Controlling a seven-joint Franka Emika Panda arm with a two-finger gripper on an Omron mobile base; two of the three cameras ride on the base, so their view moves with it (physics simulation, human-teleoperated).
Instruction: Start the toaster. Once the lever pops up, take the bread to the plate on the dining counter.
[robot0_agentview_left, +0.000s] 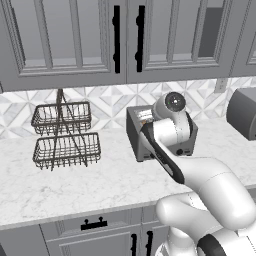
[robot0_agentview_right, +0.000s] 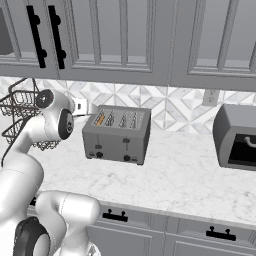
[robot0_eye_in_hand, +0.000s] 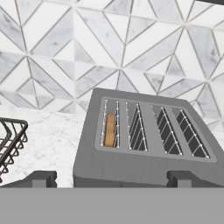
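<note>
Toaster: the grey box toaster (robot0_agentview_right: 117, 135) stands on the white marble bench (robot0_agentview_right: 190, 180), near the back edge, close to the tiled wall (robot0_agentview_right: 175, 107).
Toaster's long side: it runs along the back wall. The front with the small black knobs faces out toward the front edge of the bench.
Slots: four slots sit side by side on top. Each slot runs from the front to the back.
Bread: the tan slice (robot0_eye_in_hand: 110, 130) stands on its edge in the slot at the left end, seen from the front. Its thin top edge runs front to back, like the slot. It sits low inside, and little of it shows.
Pincer: the pincer (robot0_eye_in_hand: 113, 178) is spread wide and holds nothing. In the hand view its left dark tip stands left of the toaster and the right one over the toaster's front, and I cannot tell if they touch it.
Arm: the white arm (robot0_agentview_left: 200, 175) reaches over the bench to the toaster.
Basket rack: a two-level wire basket (robot0_agentview_left: 65, 135) stands near the back edge, well to the left of the toaster.
Other machine: a round dark grey one (robot0_agentview_right: 235, 137) stands well to the right.
Cupboards: grey doors (robot0_agentview_right: 120, 35) hang above.
</note>
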